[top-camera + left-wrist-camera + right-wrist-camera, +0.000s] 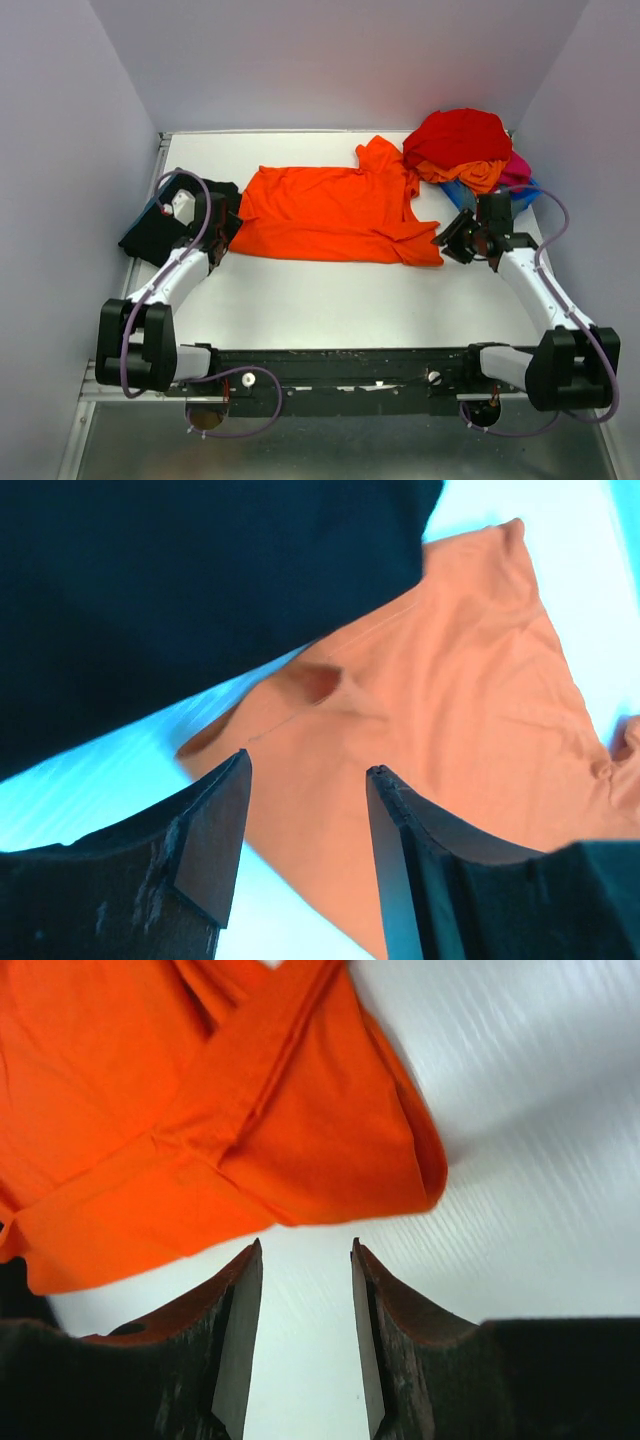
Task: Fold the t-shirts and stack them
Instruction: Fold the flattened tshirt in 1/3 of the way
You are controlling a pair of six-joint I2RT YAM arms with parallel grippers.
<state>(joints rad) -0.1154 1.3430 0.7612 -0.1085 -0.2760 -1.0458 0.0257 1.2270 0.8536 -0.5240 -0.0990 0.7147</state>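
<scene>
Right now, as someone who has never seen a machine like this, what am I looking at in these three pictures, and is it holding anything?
These are two robot arms bolted at the near edge of a white table. The wide picture looks down from above; the other two come from a camera on each wrist, so the dark prongs at the bottom are that arm's own fingers. An orange t-shirt lies spread in the middle, a black garment at the left, and a heap of red, orange, pink and blue clothes at the far right corner. The left pincer hovers at the shirt's left edge, the right pincer just off its right end. Both are open and hold nothing.
</scene>
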